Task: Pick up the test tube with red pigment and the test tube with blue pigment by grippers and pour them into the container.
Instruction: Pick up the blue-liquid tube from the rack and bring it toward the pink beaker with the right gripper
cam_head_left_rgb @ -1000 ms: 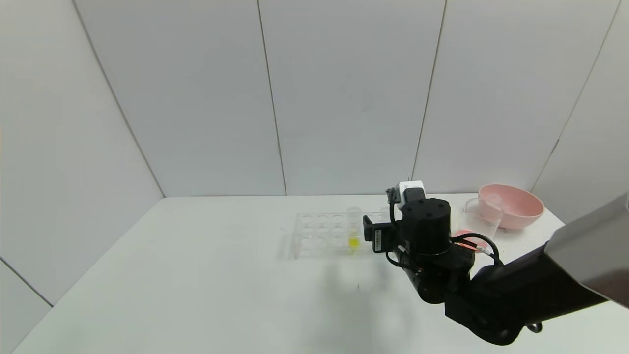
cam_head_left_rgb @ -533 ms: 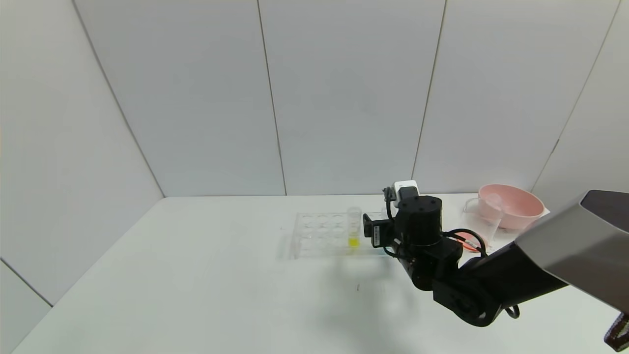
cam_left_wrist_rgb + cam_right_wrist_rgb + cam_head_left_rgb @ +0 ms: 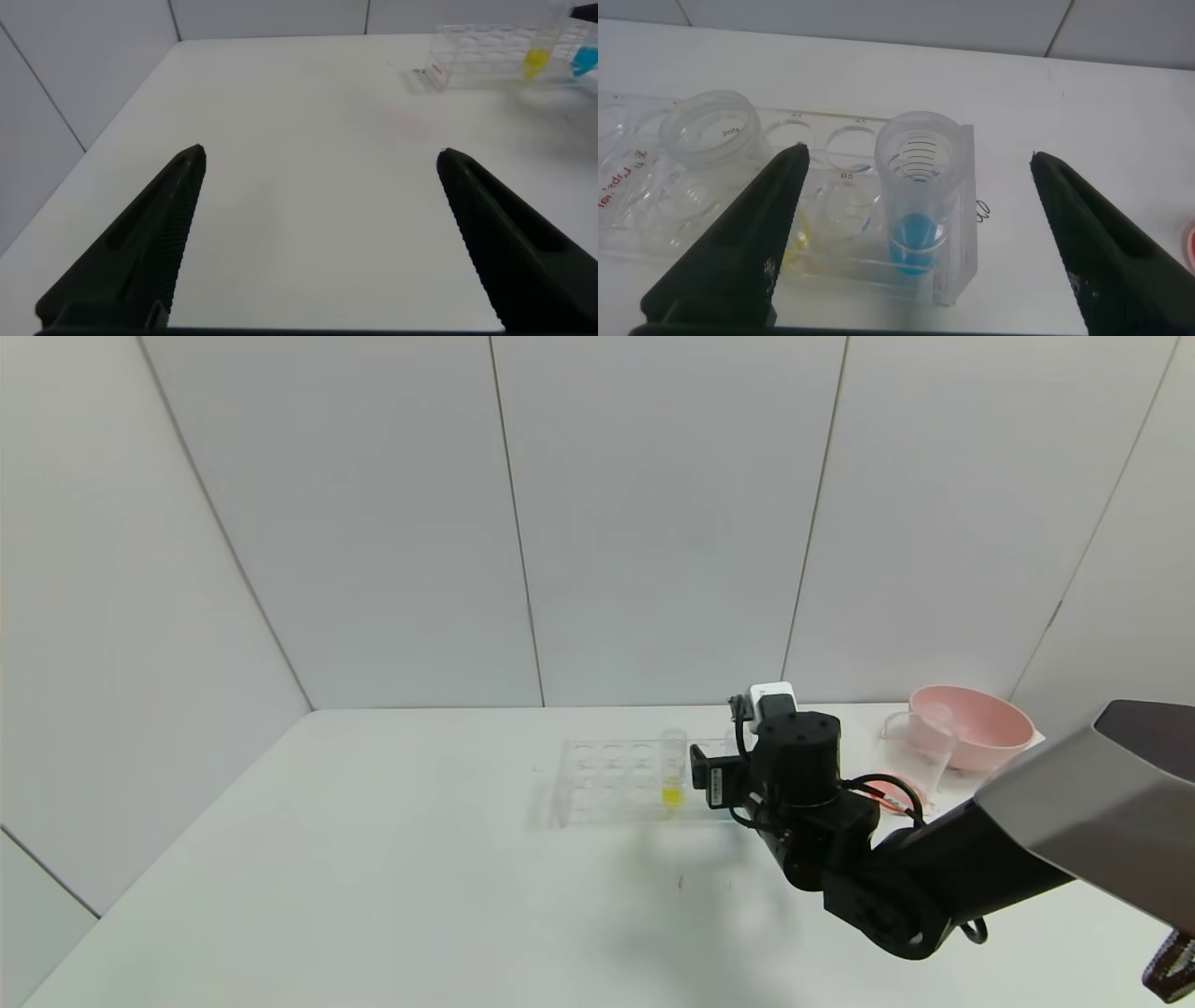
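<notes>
The test tube with blue pigment (image 3: pixel 918 196) stands upright in the end slot of a clear rack (image 3: pixel 831 266). My right gripper (image 3: pixel 917 154) is open, with one finger on each side of this tube and not touching it. In the head view my right arm (image 3: pixel 803 775) covers the rack's right end (image 3: pixel 607 779) and hides the blue tube. The clear container (image 3: pixel 913 751) stands to the right of the arm, with red liquid at its base (image 3: pixel 887 795). No tube with red pigment is in view. My left gripper (image 3: pixel 320 151) is open and empty over bare table, far from the rack (image 3: pixel 486 56).
A tube with yellow liquid (image 3: pixel 670 775) stands in the rack, left of the blue one; its rim shows in the right wrist view (image 3: pixel 708 140). A pink bowl (image 3: pixel 980 723) sits behind the container at the back right. The white table (image 3: pixel 373 859) is bare on the left.
My right arm has moved a little back and left, toward the rack's right end, then held nearly still over the last half second. Rack, container and bowl have not moved.
</notes>
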